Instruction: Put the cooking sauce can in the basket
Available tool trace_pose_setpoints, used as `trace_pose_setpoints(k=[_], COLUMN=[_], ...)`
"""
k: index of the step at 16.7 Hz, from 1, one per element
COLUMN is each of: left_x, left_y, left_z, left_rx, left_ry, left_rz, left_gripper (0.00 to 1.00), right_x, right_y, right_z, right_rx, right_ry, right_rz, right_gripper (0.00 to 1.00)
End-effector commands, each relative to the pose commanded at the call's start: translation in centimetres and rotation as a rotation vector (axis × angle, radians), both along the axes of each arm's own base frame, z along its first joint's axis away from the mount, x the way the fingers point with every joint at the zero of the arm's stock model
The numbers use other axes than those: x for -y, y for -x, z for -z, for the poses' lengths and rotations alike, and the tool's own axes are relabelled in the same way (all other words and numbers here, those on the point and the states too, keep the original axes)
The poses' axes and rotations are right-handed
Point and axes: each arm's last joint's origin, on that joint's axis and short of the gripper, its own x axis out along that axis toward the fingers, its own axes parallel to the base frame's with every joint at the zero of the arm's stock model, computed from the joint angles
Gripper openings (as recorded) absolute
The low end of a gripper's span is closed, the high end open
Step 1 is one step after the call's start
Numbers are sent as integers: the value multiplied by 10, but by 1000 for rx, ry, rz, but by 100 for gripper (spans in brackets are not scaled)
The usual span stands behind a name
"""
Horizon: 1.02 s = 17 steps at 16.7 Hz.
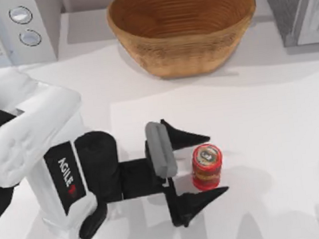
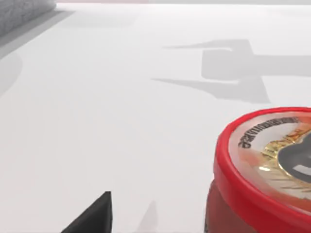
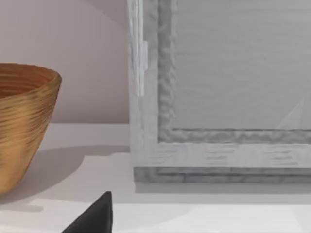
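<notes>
- The cooking sauce can (image 1: 207, 166) stands upright on the counter (image 1: 274, 118), in the near half a little right of the middle, between the spread fingers of my left gripper (image 1: 211, 164).
- My left gripper is released: one black fingertip lies just beyond the can toward the back edge, the other just short of it toward the front edge, neither visibly touching.
- In my left wrist view the can's red-rimmed lid (image 2: 272, 155) sits off to one side, but from the top view I judge that I am roughly centred on it.
- The can is small and smooth-sided. If I pinch high or shallow, near the fingertips, it could tip over or squirt out and roll across the counter.
- The basket (image 1: 183, 27) sits well apart, against the back edge near the middle. Its wall is tall, so a low carry could knock the can against the rim.
- My right gripper's state I cannot tell; its wrist view looks past one dark fingertip toward the basket's side (image 3: 24, 126) and a grey framed panel (image 3: 228, 97).
- The counter is plain white and flat. A white appliance with two round knobs (image 1: 25, 25) fills the back left corner, a grey cabinet-like unit (image 1: 299, 2) the back right corner.
</notes>
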Motion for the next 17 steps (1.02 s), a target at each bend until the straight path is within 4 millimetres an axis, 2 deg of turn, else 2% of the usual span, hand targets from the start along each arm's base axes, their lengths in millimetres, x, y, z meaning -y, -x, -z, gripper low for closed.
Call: trace_pose_setpoints(k=[2,6,17], left_x=[12,13,13], left_y=[0,0,0], left_z=[1,1,1], left_rx=[0,0,0], left_ry=[0,0,0], left_rz=[0,0,0], left_gripper=[100,100,17], right_x=[0,0,0], right_y=[0,0,0], right_z=[0,0,0], right_rx=[0,0,0], right_ry=[0,0,0], right_rz=[0,0,0], right_gripper=[100,100,100])
